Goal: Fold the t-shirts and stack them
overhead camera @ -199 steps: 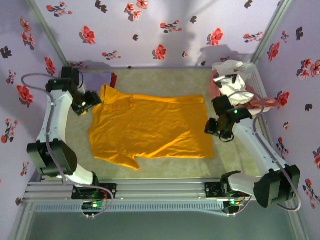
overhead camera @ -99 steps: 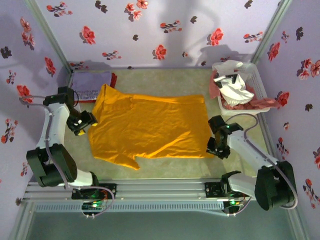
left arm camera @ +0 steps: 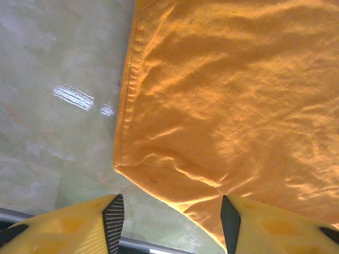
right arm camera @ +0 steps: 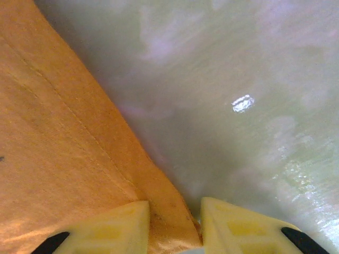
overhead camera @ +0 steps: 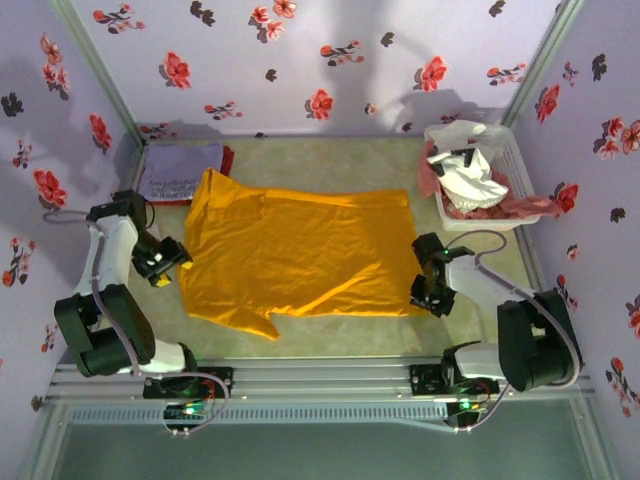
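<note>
A mustard-orange t-shirt lies spread flat across the middle of the table. My left gripper is raised above the shirt's left edge. In the left wrist view it stands open, and a folded corner of the orange cloth lies well below its jaws. My right gripper is down at the shirt's near right corner. In the right wrist view it has narrow jaws, still apart, with the hemmed corner between them.
A folded lavender t-shirt with pale lettering lies at the back left, with a red one peeking out beside it. A white basket at the back right holds a white shirt and a pink one. Flowered walls enclose the table.
Both arms dropped towards the near side. The left gripper slid down the shirt's left edge, the right one reached the near right corner, and both pairs of jaws narrowed.
</note>
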Available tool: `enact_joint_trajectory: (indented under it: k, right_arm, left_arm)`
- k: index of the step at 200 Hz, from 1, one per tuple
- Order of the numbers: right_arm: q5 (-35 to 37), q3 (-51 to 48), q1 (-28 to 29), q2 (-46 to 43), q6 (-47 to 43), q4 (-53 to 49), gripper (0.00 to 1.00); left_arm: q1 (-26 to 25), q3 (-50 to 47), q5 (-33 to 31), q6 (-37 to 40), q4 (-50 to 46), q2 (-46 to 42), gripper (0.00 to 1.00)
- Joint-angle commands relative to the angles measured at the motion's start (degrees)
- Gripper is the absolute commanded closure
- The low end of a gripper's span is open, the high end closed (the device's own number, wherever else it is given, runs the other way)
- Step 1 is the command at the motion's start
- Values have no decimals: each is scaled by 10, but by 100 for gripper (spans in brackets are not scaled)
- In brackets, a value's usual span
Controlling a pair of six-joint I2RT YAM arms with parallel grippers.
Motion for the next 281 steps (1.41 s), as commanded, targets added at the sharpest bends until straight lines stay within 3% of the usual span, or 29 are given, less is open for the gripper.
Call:
enact_joint_trajectory:
  k: [1, 46, 75, 138, 212, 281]
  right_arm:
    - [8, -21, -7, 15, 11, 25, 75]
    - [31, -11, -16, -37, 2, -6, 100]
    - [42, -4, -34, -70, -15, -26, 100]
    - [-10, 5, -39, -61, -27, -13, 100]
    - [-9, 8, -39, -65, -26, -38, 100]
    - [-30, 18, -39, -68, -35, -46, 100]
  left_arm:
    - [11, -13, 5, 20, -12, -15, 46]
    - [15, -23, 9, 13, -22, -2, 46]
    - [15, -44, 24, 1, -20, 11, 48]
    - [15, -123, 57, -33, 18, 91, 56]
    - [13, -120, 0, -62, -7, 137, 61]
    - [16, -180, 10, -167, 129, 149, 71]
